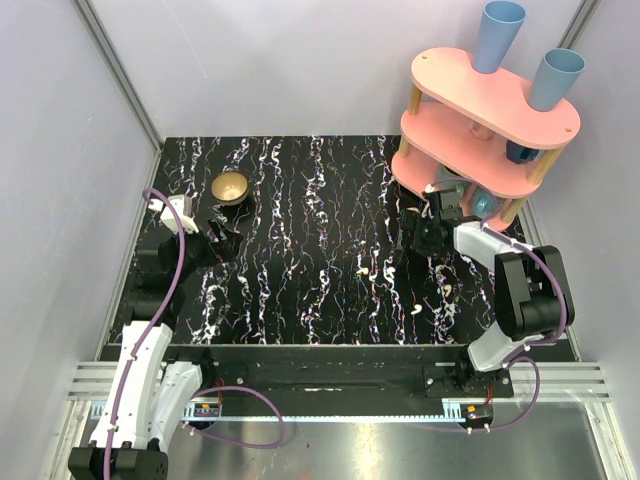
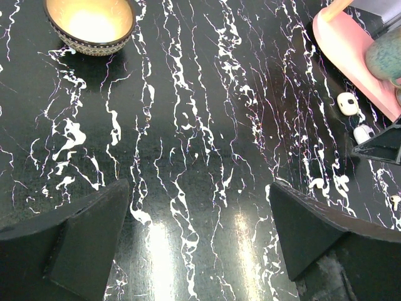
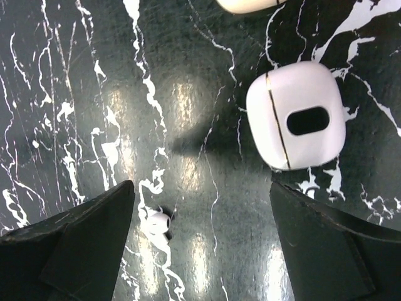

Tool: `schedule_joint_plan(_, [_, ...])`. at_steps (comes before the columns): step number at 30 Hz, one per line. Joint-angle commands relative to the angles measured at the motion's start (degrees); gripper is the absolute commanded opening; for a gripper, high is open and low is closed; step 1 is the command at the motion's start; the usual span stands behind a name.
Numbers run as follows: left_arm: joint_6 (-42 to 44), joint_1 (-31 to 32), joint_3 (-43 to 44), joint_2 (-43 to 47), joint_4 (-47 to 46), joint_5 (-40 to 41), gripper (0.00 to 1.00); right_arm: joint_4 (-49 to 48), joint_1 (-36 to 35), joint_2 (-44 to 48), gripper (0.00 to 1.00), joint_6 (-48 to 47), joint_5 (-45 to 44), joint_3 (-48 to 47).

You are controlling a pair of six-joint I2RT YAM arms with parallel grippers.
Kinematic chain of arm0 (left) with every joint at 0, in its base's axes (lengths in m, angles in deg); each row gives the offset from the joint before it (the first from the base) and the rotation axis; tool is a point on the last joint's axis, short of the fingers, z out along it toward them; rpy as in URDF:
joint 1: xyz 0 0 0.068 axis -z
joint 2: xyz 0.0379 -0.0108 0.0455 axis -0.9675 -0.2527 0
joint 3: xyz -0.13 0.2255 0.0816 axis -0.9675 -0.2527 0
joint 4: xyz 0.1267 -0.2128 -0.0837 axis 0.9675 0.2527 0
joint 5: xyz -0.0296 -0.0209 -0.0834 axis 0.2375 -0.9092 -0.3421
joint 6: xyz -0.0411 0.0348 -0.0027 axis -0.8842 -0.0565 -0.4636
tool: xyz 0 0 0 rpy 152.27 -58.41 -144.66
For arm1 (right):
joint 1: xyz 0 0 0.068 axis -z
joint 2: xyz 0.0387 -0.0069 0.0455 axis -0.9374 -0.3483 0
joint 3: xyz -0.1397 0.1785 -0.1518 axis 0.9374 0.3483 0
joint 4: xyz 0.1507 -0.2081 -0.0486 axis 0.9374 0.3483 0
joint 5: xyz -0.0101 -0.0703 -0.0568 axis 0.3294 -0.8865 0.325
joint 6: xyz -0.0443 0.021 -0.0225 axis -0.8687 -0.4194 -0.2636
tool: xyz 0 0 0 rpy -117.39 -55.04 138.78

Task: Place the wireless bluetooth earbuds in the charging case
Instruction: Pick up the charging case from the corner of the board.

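Black marbled tabletop (image 1: pixel 300 190) between grey walls (image 1: pixel 300 60) holds a pink three-tier wooden shelf (image 1: pixel 480 110). Near it lies a white rounded plastic charging case (image 3: pixel 296 116); tiny glossy earbuds (image 1: pixel 415 310) and a gold bowl (image 1: pixel 230 187) lie farther off. Left gripper (image 2: pixel 200 194) and right gripper (image 3: pixel 200 188): fingers spread.

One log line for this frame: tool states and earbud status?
left tool open, empty | right tool open, empty, beside white case | earbud loose, uncased
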Motion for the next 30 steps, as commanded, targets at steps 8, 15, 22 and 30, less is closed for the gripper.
schedule_joint_plan(8, [-0.5,-0.7,2.3,-0.2,-0.5,-0.6,0.99,6.3,-1.6,6.3,0.95,-5.1,-18.3,-4.1])
schedule_joint_plan(15, [-0.6,-0.8,2.2,-0.1,-0.5,-0.6,0.99,6.3,-1.6,1.1,0.93,-6.2,-19.2,-7.3])
schedule_joint_plan(22, [-0.6,-0.8,2.3,-0.2,-0.6,-0.6,0.99,6.2,-1.6,-3.2,0.95,-6.5,-18.1,-9.5])
schedule_joint_plan(30, [-0.6,-1.0,2.2,-0.4,-0.6,-0.7,0.99,5.9,-1.6,-5.7,0.95,-5.7,-15.4,-10.6])
